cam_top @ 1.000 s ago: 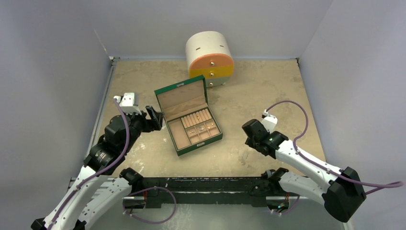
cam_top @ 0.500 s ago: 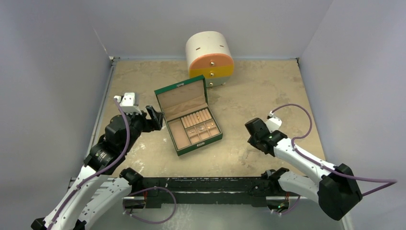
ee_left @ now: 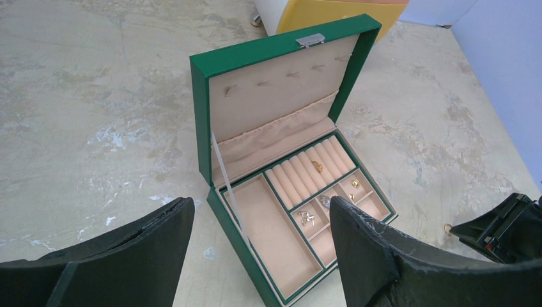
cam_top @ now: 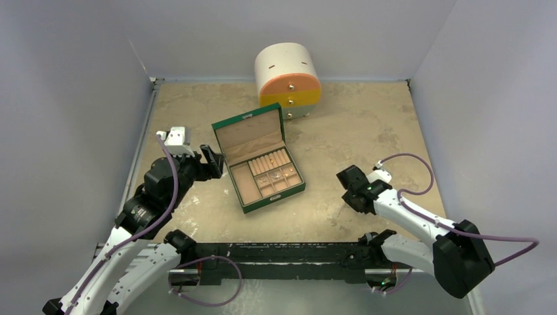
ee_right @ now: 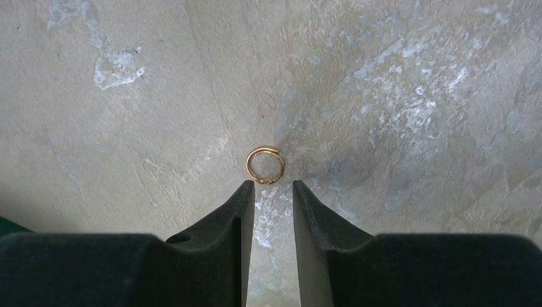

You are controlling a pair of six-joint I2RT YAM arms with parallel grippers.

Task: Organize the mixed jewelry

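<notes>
The mixed jewelry (ee_left: pixel 307 219) looks mostly sorted. Ahead of the left hand (ee_left: pixel 262 214), whose fingers are spread wide and hold nothing, stands the open green box with tan lining (ee_left: pixel 201 115). It carries a gold ring (ee_left: pixel 316 167) on its ring rolls, with small silvery and gold pieces in the small compartments beside them. Farther right, one thin gold-coloured ring (ee_right: pixel 265 165) lies flat on the pale mottled bench (ee_right: pixel 415 96), just ahead of the fingertips of the right hand (ee_right: pixel 271 192) and in line with their gap. That hand is set narrow, with nothing between its fingers. The step in hand appears to be picking up this stray ring. The next move likely calls for a small advance and descent until the fingers straddle the band, then a gentle close, since so thin a ring could skid away.
</notes>
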